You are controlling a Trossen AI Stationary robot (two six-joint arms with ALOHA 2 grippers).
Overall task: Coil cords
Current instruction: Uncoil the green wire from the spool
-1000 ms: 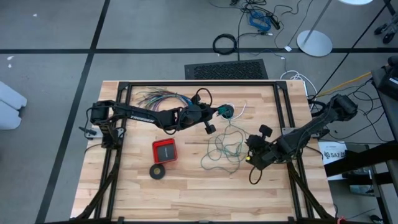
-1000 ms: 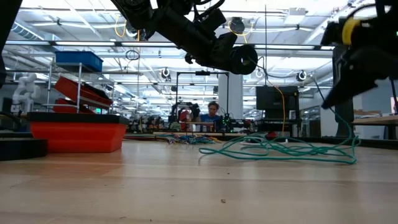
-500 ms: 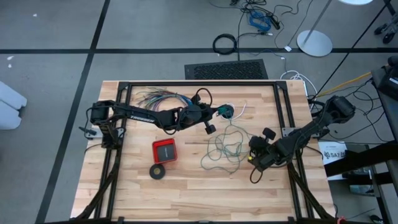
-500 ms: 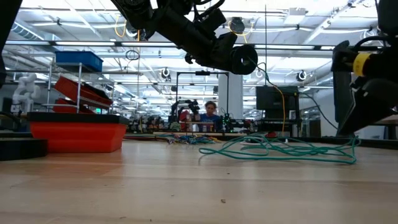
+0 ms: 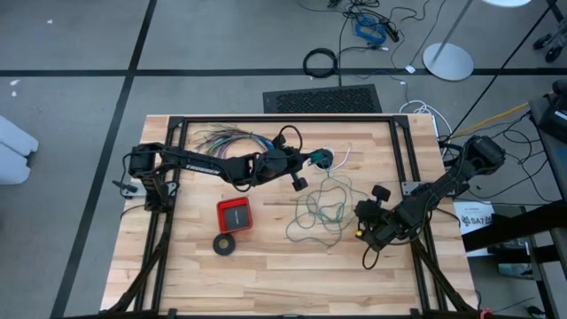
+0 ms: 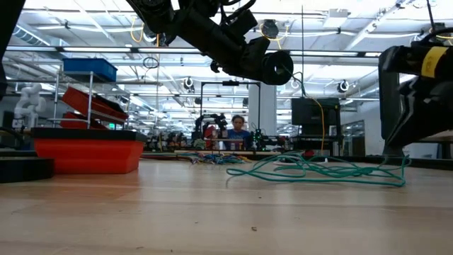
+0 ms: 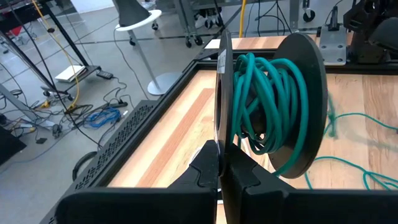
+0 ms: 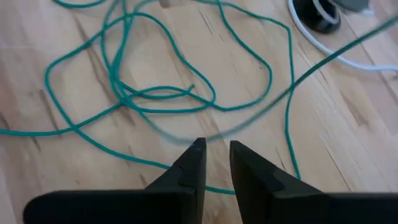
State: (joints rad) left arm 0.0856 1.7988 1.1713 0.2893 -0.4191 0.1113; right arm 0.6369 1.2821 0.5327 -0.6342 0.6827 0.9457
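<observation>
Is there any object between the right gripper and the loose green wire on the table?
Nothing visible does. The right gripper hangs directly over the loose teal wire, fingers slightly apart, with teal wire showing between them. The white cord lies off to the side.

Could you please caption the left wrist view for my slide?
Left pincer shut on a black spool wound with teal wire, above the wooden table.

"TROSSEN" on left arm (image 5: pixel 202 163) (faint); nothing else legible.
</observation>
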